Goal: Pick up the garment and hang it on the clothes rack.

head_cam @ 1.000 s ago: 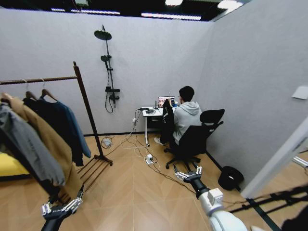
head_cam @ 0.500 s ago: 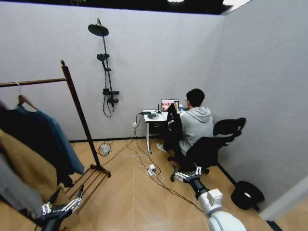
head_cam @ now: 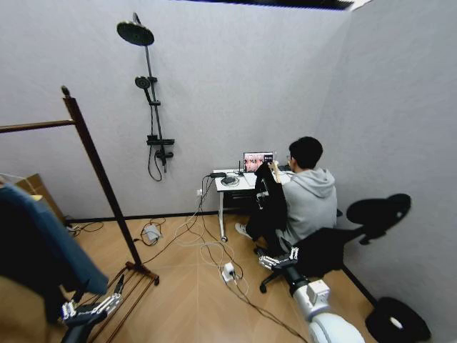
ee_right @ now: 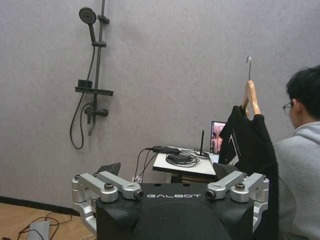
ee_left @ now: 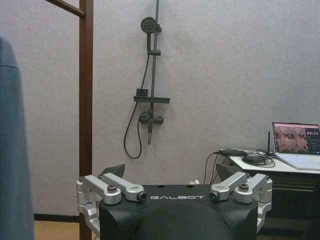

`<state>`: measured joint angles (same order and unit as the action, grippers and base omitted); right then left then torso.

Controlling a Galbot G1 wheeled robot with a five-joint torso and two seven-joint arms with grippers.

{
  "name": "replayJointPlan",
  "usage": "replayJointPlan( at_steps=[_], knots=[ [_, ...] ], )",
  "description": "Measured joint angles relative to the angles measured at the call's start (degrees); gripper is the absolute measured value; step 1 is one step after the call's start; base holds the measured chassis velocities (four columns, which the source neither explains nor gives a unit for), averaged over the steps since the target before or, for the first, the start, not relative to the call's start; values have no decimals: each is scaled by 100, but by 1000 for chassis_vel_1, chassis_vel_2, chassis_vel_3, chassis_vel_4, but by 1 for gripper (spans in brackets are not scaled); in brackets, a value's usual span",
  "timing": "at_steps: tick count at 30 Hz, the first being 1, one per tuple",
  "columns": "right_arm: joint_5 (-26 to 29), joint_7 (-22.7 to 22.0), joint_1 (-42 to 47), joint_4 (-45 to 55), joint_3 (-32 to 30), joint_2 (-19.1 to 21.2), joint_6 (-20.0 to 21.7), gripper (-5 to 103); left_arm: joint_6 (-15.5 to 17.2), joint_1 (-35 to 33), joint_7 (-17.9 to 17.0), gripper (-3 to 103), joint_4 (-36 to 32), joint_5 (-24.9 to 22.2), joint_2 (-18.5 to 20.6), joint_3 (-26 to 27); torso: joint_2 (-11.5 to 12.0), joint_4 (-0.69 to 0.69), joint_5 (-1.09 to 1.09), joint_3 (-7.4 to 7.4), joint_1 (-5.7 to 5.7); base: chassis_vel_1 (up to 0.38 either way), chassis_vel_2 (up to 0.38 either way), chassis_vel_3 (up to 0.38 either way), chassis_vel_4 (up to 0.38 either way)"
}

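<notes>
Black jacket (ee_right: pixel 248 142) on its wooden hanger (ee_right: pixel 250 95) — ahead of my right gripper (head_cam: pixel 279 258).
Both grippers — left gripper (head_cam: pixel 91 308) too — spread apart, holding nothing.

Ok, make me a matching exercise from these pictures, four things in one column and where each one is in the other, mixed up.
Things:
1. garment
2. clothes rack
3. left gripper
4. right gripper

Places:
A. low, by the rack's foot
B. at the robot's left, away from the wall
C. held up on its hanger beside the desk
D. low, pointing toward the office chair

Pairs: 1-C, 2-B, 3-A, 4-D
</notes>
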<state>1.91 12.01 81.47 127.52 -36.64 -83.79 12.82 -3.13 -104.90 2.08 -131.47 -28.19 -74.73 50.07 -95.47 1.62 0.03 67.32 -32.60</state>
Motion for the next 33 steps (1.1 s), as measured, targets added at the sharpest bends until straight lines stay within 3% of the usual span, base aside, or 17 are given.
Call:
replayJointPlan(
  at_steps=[1, 3, 6, 8, 13, 15, 16, 17, 18, 19, 23, 24, 26, 28, 29, 30, 33],
  knots=[
    [-6, 0, -6, -2, 1, 0, 9, 100, 0, 0, 1, 100, 0, 0, 0, 0, 0, -2, 5, 0, 0, -310, 330, 284, -306],
    [-17, 0, -20, -1, 4, -1, 60, 100, 0, 0, 0, 100, 0, 0, 1, 0, -1, 1, -9, -2, 2, -335, 295, 343, -311],
    [-37, -1, -25, -2, 10, -1, 83, 100, 0, 0, 0, 100, 0, 0, 0, 0, 1, -1, 2, 0, -2, -302, 302, 313, -304],
    [-44, -23, -44, -13, 26, -2, 85, 100, 0, 1, -1, 100, 0, 0, 1, 0, 0, 1, -5, -1, -1, -287, 288, 280, -273],
    [-142, -378, -107, 45, 38, 17, 98, 100, 0, 1, 0, 100, 0, 0, 1, 0, 2, 3, 0, 1, -6, -181, 192, 186, -192],
    [-288, -788, -177, 238, 19, 77, 348, 100, 0, 0, 0, 100, 0, 0, 1, 0, 1, -3, -3, 0, -3, -73, 98, -7, -30],
    [-288, -788, -177, 238, 19, 77, 348, 100, 0, 0, 0, 100, 0, 0, 1, 0, 1, -3, -3, 0, -3, -33, 79, -7, -5],
    [-285, -979, -276, 345, -38, 158, 614, 100, 0, 0, -1, 100, 0, 0, 1, 0, 1, -4, -1, 0, -2, 9, 18, 25, 61],
    [-163, -1088, -418, 415, -134, 313, 867, 100, 0, 0, -1, 100, 0, 0, 1, 0, 0, 2, -2, -1, 2, 9, -56, -16, 61],
    [-163, -1088, -418, 415, -134, 313, 867, 100, 0, 0, -1, 100, 0, 0, 1, 0, 0, 2, -2, -1, 2, 9, -56, -16, 61],
    [328, -1102, -879, 364, -578, 799, 1158, 100, 0, -1, 2, 100, 0, 0, 1, 0, -5, -1, -2, -3, 8, 41, -62, -40, 50],
    [670, -899, -1095, 235, -886, 1056, 1207, 100, 0, -2, -2, 100, 0, 0, 0, 1, -5, -1, -1, -3, 8, 54, -34, -29, 45],
    [922, -712, -1226, 126, -1065, 1239, 1202, 100, 0, -1, -1, 100, 0, 0, 0, 0, -5, 0, -1, -3, 8, 0, 0, 0, 0],
    [1709, -220, -1522, -290, -1390, 1870, 1070, 100, 0, 0, 0, 100, 0, 0, 0, 0, -2, 0, -1, -1, 3, 0, 0, 0, 0],
    [1709, -220, -1522, -290, -1390, 1870, 1070, 100, 0, 0, 0, 100, 0, 0, 0, 0, -2, 0, -1, -1, 3, 0, 0, 0, 0],
    [2121, -98, -1682, -563, -1473, 2234, 1006, 100, 0, 0, 0, 100, 0, 0, 0, 0, -1, 1, 0, 0, 0, 0, 0, 0, 0],
    [2492, -21, -1940, -925, -1491, 2597, 935, 100, 0, 0, 0, 100, 0, 0, 0, 0, 0, 0, 0, 0, -1, 0, 0, 0, 0]
  ],
)
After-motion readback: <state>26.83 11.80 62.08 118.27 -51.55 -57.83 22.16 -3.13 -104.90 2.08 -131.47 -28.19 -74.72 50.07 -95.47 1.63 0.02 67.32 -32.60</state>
